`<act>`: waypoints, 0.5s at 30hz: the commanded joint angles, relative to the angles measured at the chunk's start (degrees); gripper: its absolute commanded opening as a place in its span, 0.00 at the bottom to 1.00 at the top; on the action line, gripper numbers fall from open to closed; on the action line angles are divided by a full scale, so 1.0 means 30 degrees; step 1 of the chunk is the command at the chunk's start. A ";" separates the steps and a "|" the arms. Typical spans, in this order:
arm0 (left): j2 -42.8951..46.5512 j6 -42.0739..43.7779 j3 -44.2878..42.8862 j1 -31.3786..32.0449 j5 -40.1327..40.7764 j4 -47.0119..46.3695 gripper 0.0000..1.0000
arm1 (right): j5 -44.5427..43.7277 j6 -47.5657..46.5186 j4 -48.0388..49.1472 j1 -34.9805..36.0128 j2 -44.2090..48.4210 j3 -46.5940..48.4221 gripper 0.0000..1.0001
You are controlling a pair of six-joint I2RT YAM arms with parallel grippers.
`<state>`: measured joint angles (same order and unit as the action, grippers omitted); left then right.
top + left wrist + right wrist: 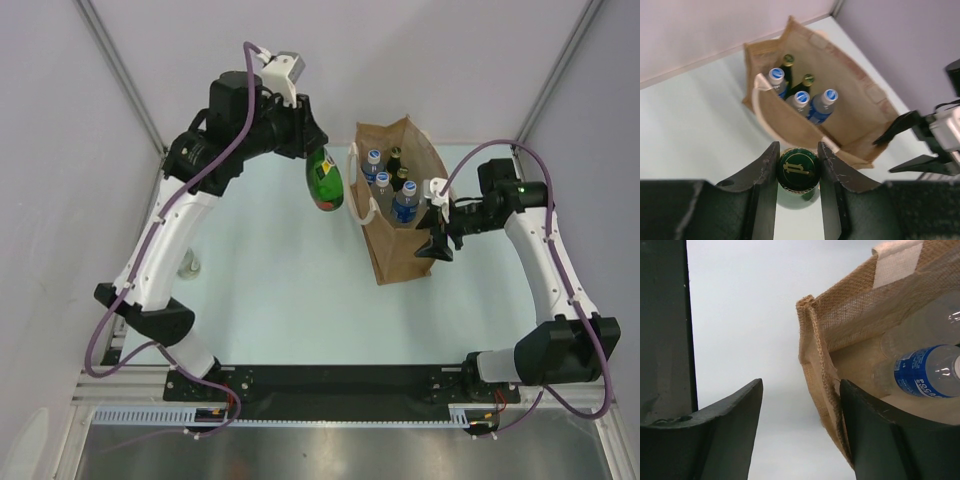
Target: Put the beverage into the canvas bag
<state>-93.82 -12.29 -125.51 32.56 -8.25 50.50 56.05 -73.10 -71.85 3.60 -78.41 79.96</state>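
Left gripper [798, 152] clamped on a green bottle [325, 182] at its capped neck, beside the canvas bag [400, 255]. The bottle is probably heavy, rigid and slick. Right gripper [801, 385], jaws apart, straddles the bag's corner edge.

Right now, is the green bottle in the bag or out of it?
Out. The left gripper holds the green bottle beside the canvas bag, outside its rim.

1 canvas bag [398, 255]. Inside it: 3 blue-capped water bottles [820, 107], 2 dark gold-capped bottles [808, 79]. Outside the bag: 1 green bottle [325, 180], 1 clear bottle. Bottles total: 7.
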 commanded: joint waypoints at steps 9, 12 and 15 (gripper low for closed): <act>-0.2094 -0.2874 -0.4127 0.1832 -0.1878 -0.4175 0.00 | -0.0403 0.0782 0.1451 0.0559 0.1264 -0.1136 0.61; -0.2475 -0.3196 -0.4421 0.2096 -0.1966 -0.4701 0.00 | -0.0344 0.1192 0.1860 0.0559 0.1381 -0.1312 0.60; -0.2827 -0.3722 -0.4568 0.2359 -0.2317 -0.5492 0.00 | -0.0169 0.1427 0.2124 0.0588 0.1586 -0.1517 0.60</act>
<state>-103.92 -18.92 -133.67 38.41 -12.27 47.53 54.46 -70.63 -66.83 4.86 -75.64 76.23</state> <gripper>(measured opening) 0.376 0.606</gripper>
